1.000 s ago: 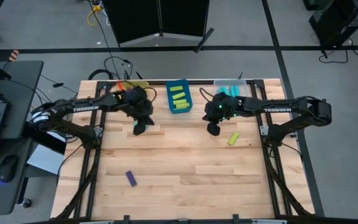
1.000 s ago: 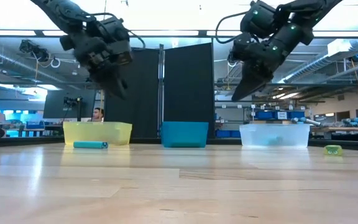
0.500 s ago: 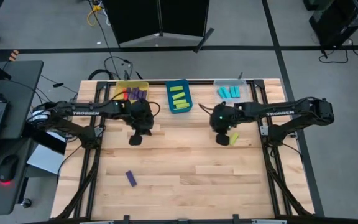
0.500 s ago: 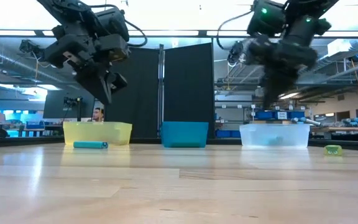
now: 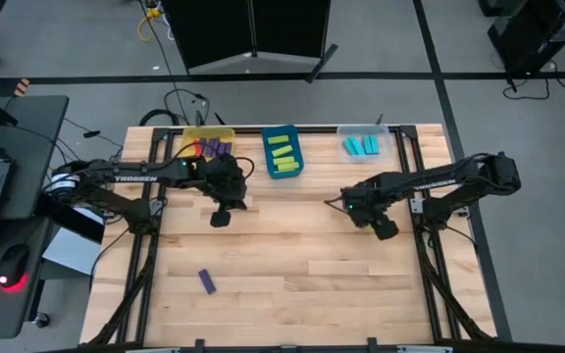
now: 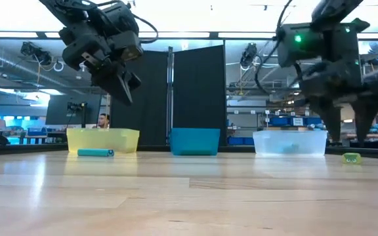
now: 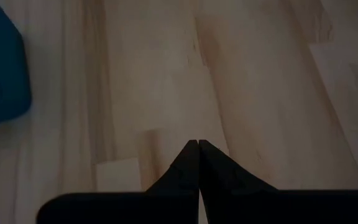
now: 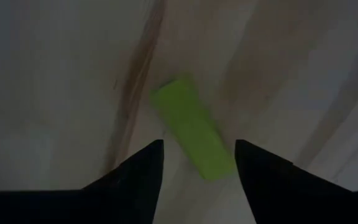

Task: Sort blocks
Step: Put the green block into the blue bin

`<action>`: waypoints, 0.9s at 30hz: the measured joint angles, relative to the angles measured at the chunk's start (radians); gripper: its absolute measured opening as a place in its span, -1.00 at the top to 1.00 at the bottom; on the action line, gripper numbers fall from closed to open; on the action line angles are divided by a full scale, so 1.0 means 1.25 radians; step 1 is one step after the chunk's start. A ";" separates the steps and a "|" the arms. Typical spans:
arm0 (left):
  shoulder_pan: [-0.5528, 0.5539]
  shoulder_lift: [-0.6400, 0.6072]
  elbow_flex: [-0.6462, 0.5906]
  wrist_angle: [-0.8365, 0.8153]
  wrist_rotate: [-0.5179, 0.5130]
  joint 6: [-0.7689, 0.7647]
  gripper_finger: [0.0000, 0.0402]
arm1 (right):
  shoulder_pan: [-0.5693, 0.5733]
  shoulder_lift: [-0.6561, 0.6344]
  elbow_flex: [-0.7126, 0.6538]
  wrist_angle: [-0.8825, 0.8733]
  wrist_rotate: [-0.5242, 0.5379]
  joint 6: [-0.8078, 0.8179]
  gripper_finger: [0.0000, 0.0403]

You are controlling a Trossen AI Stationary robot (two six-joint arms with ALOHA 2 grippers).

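Because the green block (image 8: 192, 128) lay on the desk (image 5: 292, 255), the right end effector (image 8: 197, 155) hung over it, fingers apart to grab. The left end effector (image 7: 197, 146) waited, fingers together.

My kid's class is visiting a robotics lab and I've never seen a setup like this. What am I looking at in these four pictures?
Two dark robot arms work at a wooden table, sorting small coloured blocks into bins. One picture looks straight down, one looks level across the tabletop, and two come from cameras on the arms' wrists.

At the far edge stand a yellow bin with purple blocks, a blue bin with green ones and a clear bin with cyan ones.

The right gripper is open, poised over a loose green block that lies between its fingers, not yet gripped. The left gripper is shut and holds nothing, over bare wood near the blue bin. A purple block lies loose on the near left of the table.
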 joint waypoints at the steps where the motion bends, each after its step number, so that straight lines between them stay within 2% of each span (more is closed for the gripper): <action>1: 0.000 0.000 0.000 0.000 -0.005 0.000 0.96 | 0.008 0.009 -0.008 0.003 0.006 -0.018 -0.05; 5: 0.000 0.000 0.000 0.002 -0.008 0.000 0.96 | 0.035 0.040 -0.020 0.030 0.046 -0.051 -0.09; 17: 0.003 0.001 -0.011 0.003 -0.027 -0.002 0.96 | 0.060 0.138 -0.016 0.082 0.039 -0.052 0.01; 20: 0.003 0.001 -0.011 0.003 -0.036 -0.021 0.96 | 0.062 0.143 -0.012 0.080 0.038 -0.045 0.10; 23: 0.003 0.001 -0.014 0.022 -0.048 -0.023 0.96 | 0.062 0.146 0.000 0.075 0.031 -0.017 0.26; 26: 0.011 0.001 -0.061 0.124 -0.063 -0.022 0.96 | 0.054 0.147 0.029 0.099 0.002 0.009 0.45; 27: 0.018 0.001 -0.082 0.161 -0.063 -0.024 0.96 | 0.052 0.146 0.038 0.100 -0.006 0.021 0.45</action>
